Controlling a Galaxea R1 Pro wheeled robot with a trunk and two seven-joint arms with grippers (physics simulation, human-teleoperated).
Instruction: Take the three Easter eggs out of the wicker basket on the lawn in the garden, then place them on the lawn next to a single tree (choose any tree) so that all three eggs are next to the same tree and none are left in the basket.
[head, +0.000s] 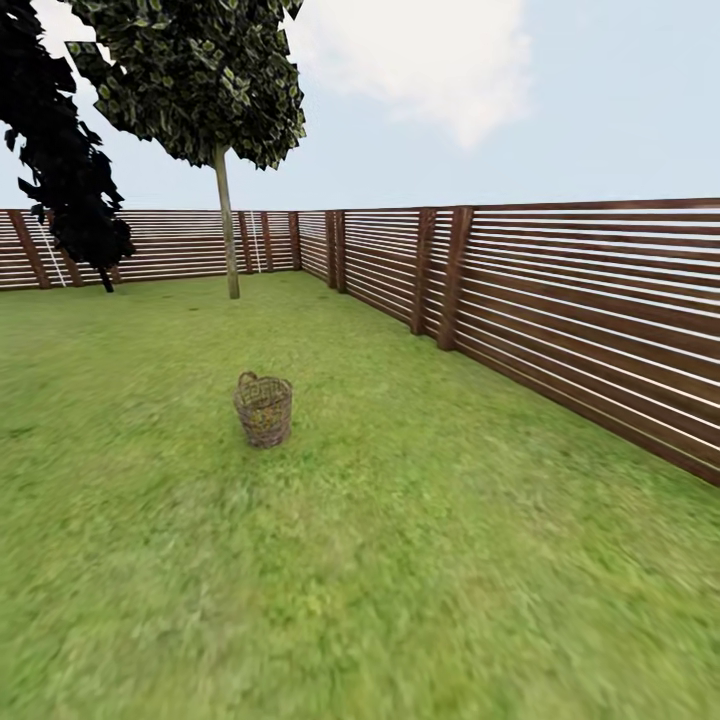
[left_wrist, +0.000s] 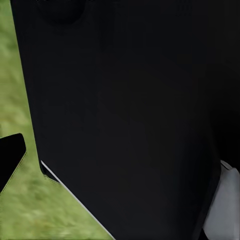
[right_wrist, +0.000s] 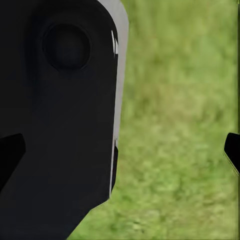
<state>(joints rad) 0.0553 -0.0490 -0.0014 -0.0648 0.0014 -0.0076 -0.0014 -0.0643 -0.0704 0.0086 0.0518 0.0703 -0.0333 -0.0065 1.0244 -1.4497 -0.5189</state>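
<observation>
Bright green mottled lawn (head: 360, 600) lies nearest; beyond, the brown woven wicker basket (head: 264, 409) stands upright, awaiting approach; neither claw's grip can be told.

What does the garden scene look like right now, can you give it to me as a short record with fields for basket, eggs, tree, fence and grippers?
basket: wicker basket upright on the lawn, ahead of the robot, out in the open
eggs: yellowish contents seen through the weave; count cannot be told
tree: bare-trunked tree beyond the basket, near the fence
fence: slatted wooden fence along the right and far side
grippers: dark fingertips over grass in both wrist views; open or shut unclear
</observation>
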